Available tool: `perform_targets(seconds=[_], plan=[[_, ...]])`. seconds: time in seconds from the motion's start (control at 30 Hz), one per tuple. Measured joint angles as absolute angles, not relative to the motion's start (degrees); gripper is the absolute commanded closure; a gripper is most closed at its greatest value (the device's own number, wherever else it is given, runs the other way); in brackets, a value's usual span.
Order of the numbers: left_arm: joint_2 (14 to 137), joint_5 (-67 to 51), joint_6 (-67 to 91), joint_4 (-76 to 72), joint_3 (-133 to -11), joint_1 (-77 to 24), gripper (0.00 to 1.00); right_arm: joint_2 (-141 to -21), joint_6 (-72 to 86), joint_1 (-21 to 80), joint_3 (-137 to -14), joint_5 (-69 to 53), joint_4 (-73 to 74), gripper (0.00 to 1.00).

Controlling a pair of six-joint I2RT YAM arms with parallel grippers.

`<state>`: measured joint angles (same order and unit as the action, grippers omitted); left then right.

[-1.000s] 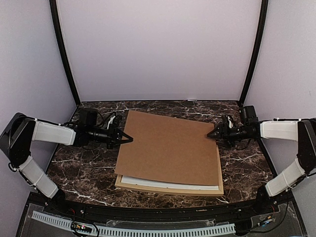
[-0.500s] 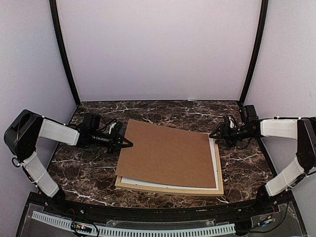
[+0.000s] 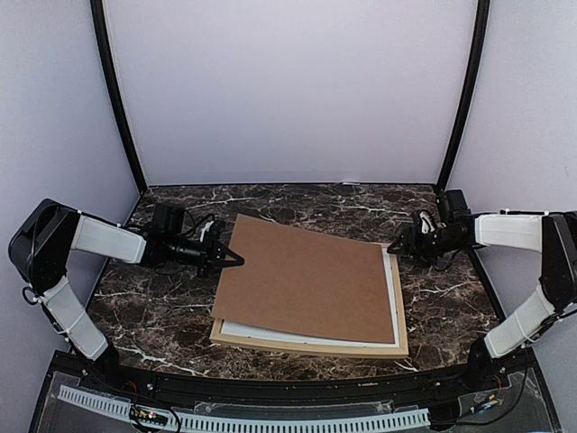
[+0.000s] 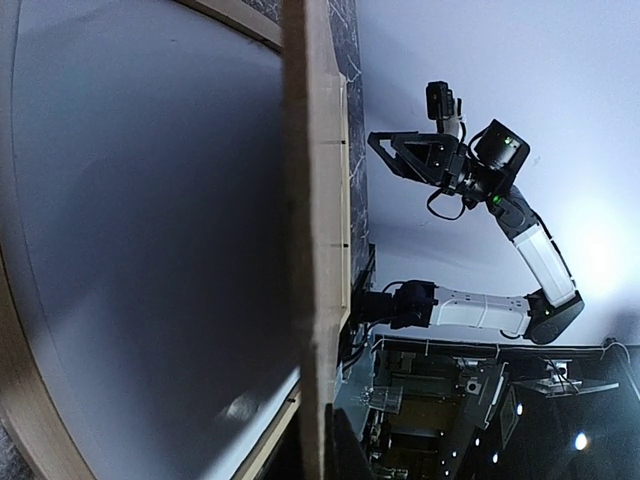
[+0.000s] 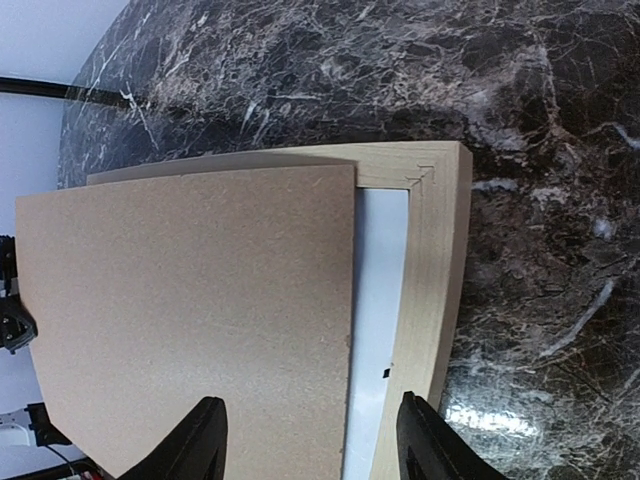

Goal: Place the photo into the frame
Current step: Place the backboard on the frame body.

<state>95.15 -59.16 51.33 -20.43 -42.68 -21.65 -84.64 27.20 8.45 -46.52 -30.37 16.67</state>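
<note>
Where the frame (image 3: pixel 306 346) lies flat on the dark marble table (image 3: pixel 153 307), a brown cardboard backing board (image 3: pixel 306 280) is held tilted above it by my left gripper. The board is turned slightly askew, so its edges do not line up with the wood. Along the frame's near rail and right rail, a strip of white mat (image 5: pixel 380 280) shows between the board's edge and the pale wood. The photo shows in none of my views, so I cannot tell where it lies.

My left gripper (image 3: pixel 233 259) reaches in low from the left, with its tip at the board's left edge, about midway along it. From above, the fingers read only as a narrow dark wedge. My left wrist camera gives just an edge-on look along a pale strip with a grey, shadowed surface beside it. Still, that gripper has the board pinched.

My right gripper (image 5: pixel 312 402) hangs at the frame's far-right corner, its two black fingers (image 5: pixel 205 440) spread wide with nothing between them. Beneath them, my right wrist camera shows the board's corner, the white strip and the mitred corner of the frame. As far as I can see, this gripper touches none of them.
</note>
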Motion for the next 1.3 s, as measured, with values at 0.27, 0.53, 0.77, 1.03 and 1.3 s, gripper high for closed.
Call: perform_targets(seconds=[0.27,0.53,0.77,1.03,1.3], plan=[[95.15,-59.92,52.69,-21.28,-42.72,-21.65,1.0,-84.97,25.96,8.45,-46.52,-26.63,17.17,0.42],[95.98,-60.82,53.58,-21.78,-42.85,-21.65,1.0,-89.21,24.91,8.45,-46.5,-24.47,16.99,0.42],[96.68,-62.17,55.68,-23.16,-43.16,-21.65,1.0,-90.91,24.51,8.45,-46.48,-24.4,16.1,0.42],[97.32,-63.46,58.67,-25.61,-43.16,-21.65,1.0,-91.33,24.47,8.45,-46.48,-24.4,15.44,0.42],[97.97,-64.71,60.71,-26.35,-43.22,-21.65,1.0,-91.37,24.47,8.45,-46.48,-24.45,15.35,0.42]])
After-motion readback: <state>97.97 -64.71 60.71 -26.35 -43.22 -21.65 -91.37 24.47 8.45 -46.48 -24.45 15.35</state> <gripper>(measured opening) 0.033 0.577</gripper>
